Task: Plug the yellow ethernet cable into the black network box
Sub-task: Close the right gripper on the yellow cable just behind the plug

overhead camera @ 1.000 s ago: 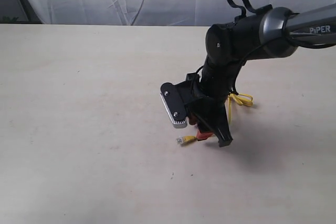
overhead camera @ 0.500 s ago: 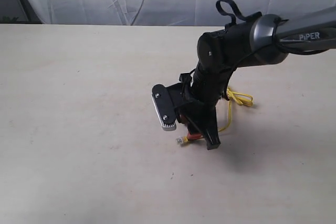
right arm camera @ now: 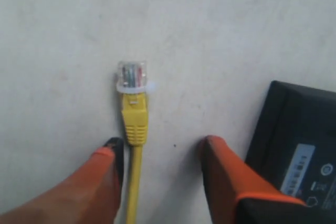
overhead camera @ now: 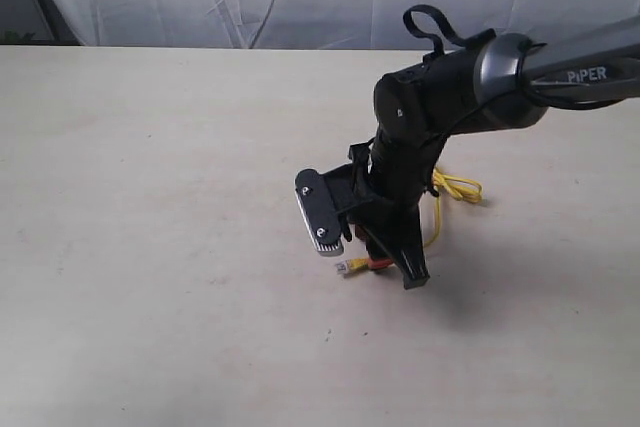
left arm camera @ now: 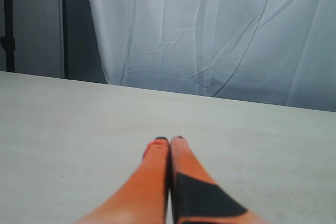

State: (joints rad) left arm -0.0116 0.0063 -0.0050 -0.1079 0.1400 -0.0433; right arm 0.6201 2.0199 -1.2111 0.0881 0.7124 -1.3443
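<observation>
- The right gripper [right arm camera: 160, 145] has edged toward the plug end over the last second; its jaws are spread and hold nothing.
- The yellow ethernet cable [right arm camera: 134, 124] lies between them on the surface [right arm camera: 210, 35], close to one finger.
- The black network box [right arm camera: 294, 129] sits just outside the other finger.
- The cord looks light and limp, the plug rigid; the yellow boot is probably the best place to pinch.
- The left gripper [left arm camera: 169, 142] is pressed together and empty.
</observation>
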